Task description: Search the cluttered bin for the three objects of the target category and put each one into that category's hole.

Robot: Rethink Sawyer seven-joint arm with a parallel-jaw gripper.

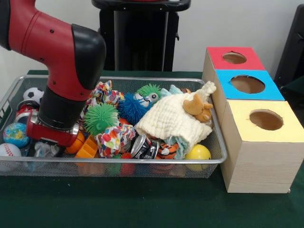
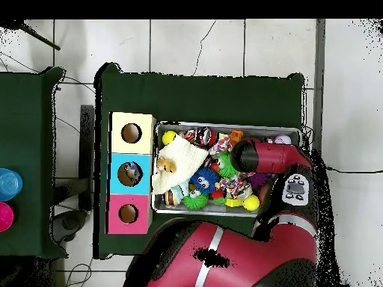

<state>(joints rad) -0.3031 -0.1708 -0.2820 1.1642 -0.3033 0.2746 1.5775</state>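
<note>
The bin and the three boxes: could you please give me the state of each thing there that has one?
Bin: crowded with toys, none spilled out.
Cloth: crumpled, draped over the toys at the box end.
Red box: hole open, nothing in it visible.
Blue box: hole open.
Yellow box: hole open.
Gripper: lowered into the bin's far end from the boxes; fingers hidden.

A wire bin (image 1: 216,142) crammed with toys sits beside three holed boxes (image 1: 259,137).
</note>
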